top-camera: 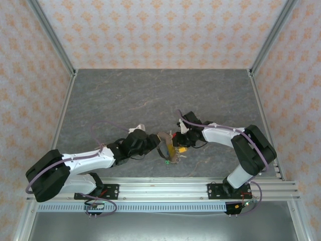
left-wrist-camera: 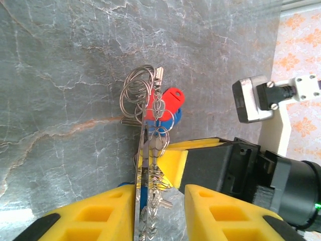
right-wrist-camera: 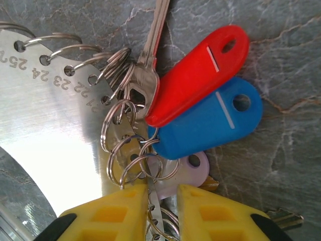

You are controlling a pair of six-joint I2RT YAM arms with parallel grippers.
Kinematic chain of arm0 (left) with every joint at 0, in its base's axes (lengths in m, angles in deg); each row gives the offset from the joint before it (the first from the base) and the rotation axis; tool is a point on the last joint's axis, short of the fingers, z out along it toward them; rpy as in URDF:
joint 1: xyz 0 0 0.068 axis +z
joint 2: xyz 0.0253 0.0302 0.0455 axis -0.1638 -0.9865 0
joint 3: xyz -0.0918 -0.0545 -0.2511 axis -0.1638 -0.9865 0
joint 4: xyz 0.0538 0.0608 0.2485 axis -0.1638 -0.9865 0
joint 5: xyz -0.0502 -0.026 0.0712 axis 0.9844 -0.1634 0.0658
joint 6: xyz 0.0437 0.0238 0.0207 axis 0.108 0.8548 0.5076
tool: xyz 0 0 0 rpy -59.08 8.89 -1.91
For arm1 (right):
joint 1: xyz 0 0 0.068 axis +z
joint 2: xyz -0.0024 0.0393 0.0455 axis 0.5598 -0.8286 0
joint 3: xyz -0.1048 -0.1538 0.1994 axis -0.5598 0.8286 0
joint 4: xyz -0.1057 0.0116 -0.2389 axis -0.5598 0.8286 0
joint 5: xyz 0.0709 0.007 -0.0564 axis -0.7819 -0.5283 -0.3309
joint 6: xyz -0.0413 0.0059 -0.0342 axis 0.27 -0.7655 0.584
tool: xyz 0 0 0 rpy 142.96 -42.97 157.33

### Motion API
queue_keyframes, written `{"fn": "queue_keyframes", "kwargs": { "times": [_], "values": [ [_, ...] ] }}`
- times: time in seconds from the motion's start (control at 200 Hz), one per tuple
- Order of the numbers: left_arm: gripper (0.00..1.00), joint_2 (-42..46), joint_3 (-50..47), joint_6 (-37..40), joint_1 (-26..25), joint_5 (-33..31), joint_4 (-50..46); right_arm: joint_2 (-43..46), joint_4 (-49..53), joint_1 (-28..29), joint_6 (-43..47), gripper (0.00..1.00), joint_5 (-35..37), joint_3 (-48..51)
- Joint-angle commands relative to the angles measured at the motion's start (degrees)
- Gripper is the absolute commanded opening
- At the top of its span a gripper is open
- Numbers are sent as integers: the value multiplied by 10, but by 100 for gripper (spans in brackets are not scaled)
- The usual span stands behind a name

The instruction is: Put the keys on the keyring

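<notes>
The keyring is a flat silvery band with numbered holes and small split rings hooked through them. Keys hang from it by a red tag and a blue tag, beside a bare silver key. My right gripper is shut on the keyring beside a lilac tag, with split rings lying between its fingers. In the left wrist view the keyring stands edge-on against the inner face of one finger of my left gripper. Its jaws stand apart around the band and the keys. From above, both grippers meet at the keyring.
A green tag lies on the grey stone-patterned table just in front of the keyring. Another key lies on the table by my right fingers. The right arm's wrist camera sits close to my left gripper. Patterned walls enclose the table.
</notes>
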State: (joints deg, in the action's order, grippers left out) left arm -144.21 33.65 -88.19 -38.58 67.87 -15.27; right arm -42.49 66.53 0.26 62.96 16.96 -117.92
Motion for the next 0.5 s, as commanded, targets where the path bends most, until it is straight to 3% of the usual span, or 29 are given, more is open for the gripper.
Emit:
{"fn": "queue_keyframes", "kwargs": {
  "times": [0.0,0.185,0.32,0.405,0.495],
  "values": [
    [31,-29,22,11,-4,13,25,-5,2,1,-7,23,-7,8],
    [29,-52,38,20,-7,25,39,-2,4,-1,-6,23,-8,9],
    [18,-47,46,31,-7,15,6,3,4,-1,-7,23,-6,11],
    [1,-42,58,49,-7,5,-37,12,2,-2,-10,23,-4,15],
    [0,-34,73,84,-7,-9,-83,35,1,-5,-14,23,3,16]
  ]
}}
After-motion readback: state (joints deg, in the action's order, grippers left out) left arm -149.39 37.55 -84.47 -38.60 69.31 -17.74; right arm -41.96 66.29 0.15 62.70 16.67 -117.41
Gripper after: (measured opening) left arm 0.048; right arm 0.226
